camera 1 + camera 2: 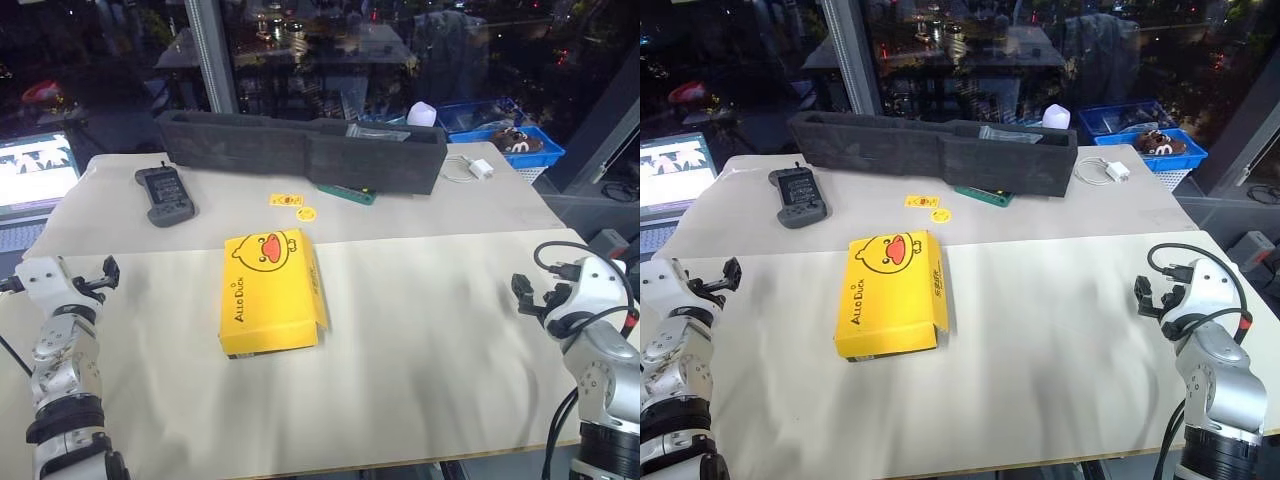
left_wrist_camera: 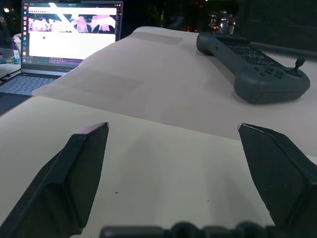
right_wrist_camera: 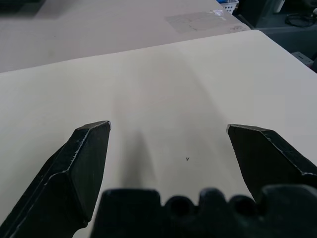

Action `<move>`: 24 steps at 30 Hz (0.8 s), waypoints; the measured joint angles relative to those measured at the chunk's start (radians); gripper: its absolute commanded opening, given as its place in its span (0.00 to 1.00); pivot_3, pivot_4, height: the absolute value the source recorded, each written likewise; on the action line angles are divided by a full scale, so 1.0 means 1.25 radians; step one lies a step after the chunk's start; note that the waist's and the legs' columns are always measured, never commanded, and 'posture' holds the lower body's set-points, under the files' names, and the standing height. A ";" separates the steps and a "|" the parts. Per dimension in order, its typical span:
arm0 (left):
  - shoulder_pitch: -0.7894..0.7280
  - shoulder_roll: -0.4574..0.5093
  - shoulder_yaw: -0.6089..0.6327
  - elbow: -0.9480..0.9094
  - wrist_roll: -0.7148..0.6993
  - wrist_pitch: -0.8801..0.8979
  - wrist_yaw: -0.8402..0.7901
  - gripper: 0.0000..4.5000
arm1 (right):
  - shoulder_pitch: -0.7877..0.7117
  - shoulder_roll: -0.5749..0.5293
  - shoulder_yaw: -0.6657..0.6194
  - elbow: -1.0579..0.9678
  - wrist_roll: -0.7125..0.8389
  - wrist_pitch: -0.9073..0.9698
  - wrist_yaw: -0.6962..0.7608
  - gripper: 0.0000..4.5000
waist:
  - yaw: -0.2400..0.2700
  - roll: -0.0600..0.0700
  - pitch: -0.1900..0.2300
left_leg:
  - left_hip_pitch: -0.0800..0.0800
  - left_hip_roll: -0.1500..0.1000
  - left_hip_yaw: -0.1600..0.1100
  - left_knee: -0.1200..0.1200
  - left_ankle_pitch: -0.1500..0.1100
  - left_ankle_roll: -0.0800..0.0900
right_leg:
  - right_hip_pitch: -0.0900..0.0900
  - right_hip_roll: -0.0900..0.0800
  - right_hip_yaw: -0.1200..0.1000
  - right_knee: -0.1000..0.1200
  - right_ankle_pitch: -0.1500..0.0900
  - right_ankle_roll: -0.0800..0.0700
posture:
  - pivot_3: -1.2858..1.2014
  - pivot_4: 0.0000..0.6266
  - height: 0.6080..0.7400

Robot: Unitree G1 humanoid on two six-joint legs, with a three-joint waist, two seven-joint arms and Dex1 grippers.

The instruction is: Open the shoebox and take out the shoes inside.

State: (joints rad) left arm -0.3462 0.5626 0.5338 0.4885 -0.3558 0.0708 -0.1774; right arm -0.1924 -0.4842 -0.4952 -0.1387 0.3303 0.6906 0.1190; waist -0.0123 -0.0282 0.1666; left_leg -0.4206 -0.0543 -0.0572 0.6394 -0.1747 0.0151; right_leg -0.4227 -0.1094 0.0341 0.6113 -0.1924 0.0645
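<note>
Head views: shut shoebox (image 1: 272,293) centre-left on counter (image 1: 430,320), long axis up-down; left tool (image 1: 103,274) at left edge looks nearer than right tool (image 1: 524,291). Wrist views: both tools wide open, empty, over bare counter.

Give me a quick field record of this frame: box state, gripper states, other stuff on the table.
shoebox: yellow shoebox, lid closed, lying flat near the table's middle
shoes: not seen, lid not yet open
left gripper: left gripper open, empty, at the table's left edge, apart from the box
right gripper: right gripper open, empty, at the table's right edge, apart from the box
behind box: long black foam tray, grey handheld controller, two small yellow stickers
table: table, beige cover
</note>
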 measured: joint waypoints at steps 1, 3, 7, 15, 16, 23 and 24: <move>0.000 0.000 0.000 0.000 0.000 0.000 0.000 1.00 | 0.000 0.000 0.000 0.000 0.000 0.000 0.000 1.00 | 0.000 0.000 0.000 | 0.000 0.000 0.000 0.000 0.000 0.000 | 0.000 0.000 0.000 0.000 0.000 0.000 | 0.52 0.24 0.91; 0.000 0.000 -0.001 0.001 0.000 0.001 0.000 1.00 | 0.000 0.003 0.004 -0.002 -0.001 0.000 -0.003 1.00 | 0.000 0.000 0.000 | 0.000 0.000 0.000 0.000 0.000 0.000 | 0.000 0.000 0.000 0.000 0.000 0.000 | 0.52 0.24 0.91; -0.007 -0.007 -0.026 0.012 0.002 0.004 -0.020 1.00 | 0.001 0.014 0.014 -0.006 -0.001 0.000 -0.006 1.00 | 0.000 0.000 0.000 | 0.000 0.000 0.000 0.000 0.000 0.000 | 0.000 0.000 0.000 0.000 0.000 0.000 | 0.52 0.24 0.91; 0.054 0.013 -0.263 -0.228 0.028 0.032 -0.307 1.00 | -0.034 -0.023 0.214 -0.109 0.052 0.060 0.158 1.00 | -0.005 0.000 0.000 | -0.001 0.002 0.001 0.000 0.000 0.000 | -0.002 0.000 0.000 0.000 0.000 -0.002 | 0.52 0.24 0.91; 0.058 0.034 -0.282 -0.273 0.025 0.040 -0.345 1.00 | -0.042 -0.039 0.273 -0.156 0.094 0.085 0.222 1.00 | -0.010 0.000 0.000 | -0.001 0.003 0.001 0.000 0.000 0.000 | -0.002 0.001 0.001 0.000 0.000 -0.002 | 0.52 0.24 0.91; 0.118 0.201 -0.272 -0.339 -0.030 0.114 -0.569 1.00 | -0.110 -0.140 0.393 -0.237 0.220 0.131 0.476 1.00 | -0.012 -0.001 0.001 | -0.001 0.005 0.001 0.000 -0.001 0.000 | -0.001 0.002 -0.001 -0.002 -0.005 -0.008 | 0.52 0.24 0.91; 0.120 0.211 -0.272 -0.321 -0.029 0.114 -0.585 1.00 | -0.123 -0.140 0.411 -0.218 0.209 0.122 0.484 1.00 | -0.010 -0.001 0.001 | -0.001 0.004 0.001 0.000 -0.001 0.000 | -0.002 0.002 -0.001 -0.001 -0.005 -0.008 | 0.52 0.24 0.91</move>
State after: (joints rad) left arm -0.1964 0.8267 0.1941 0.0871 -0.3916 0.2137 -0.9092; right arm -0.3459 -0.6594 0.0190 -0.4106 0.5916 0.8436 0.7235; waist -0.0245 -0.0294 0.1682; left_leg -0.4223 -0.0487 -0.0562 0.6390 -0.1755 0.0151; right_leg -0.4246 -0.1075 0.0329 0.6095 -0.1990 0.0545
